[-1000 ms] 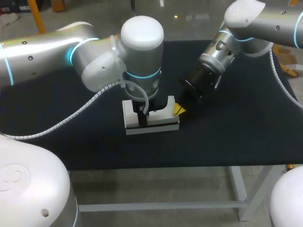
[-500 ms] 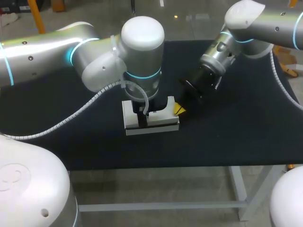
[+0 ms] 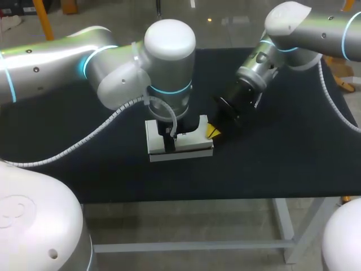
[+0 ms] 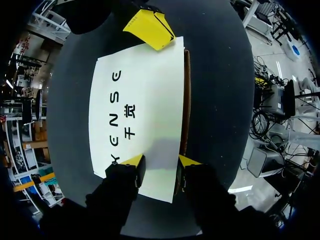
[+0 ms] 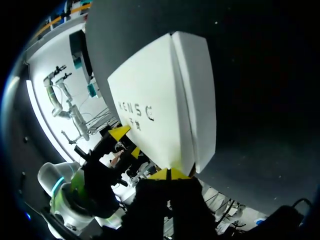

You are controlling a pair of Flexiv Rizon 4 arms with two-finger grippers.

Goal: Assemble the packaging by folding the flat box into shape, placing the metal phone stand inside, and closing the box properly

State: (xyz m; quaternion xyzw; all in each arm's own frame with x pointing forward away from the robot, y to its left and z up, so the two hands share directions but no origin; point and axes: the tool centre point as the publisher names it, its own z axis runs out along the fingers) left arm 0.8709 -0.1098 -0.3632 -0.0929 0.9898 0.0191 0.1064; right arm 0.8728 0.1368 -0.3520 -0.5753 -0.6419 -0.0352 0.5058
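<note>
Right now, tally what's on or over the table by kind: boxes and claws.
white box: 1
claws: 2 (left claw, right claw)
Total: 3

The head camera looks down from above and behind, taking in the whole dark surface (image 3: 293, 164) from some way off. The left wrist camera faces straight down, close over the white box (image 4: 145, 100). The right wrist camera sits low and near, facing one end of it. All three share that box.
</note>
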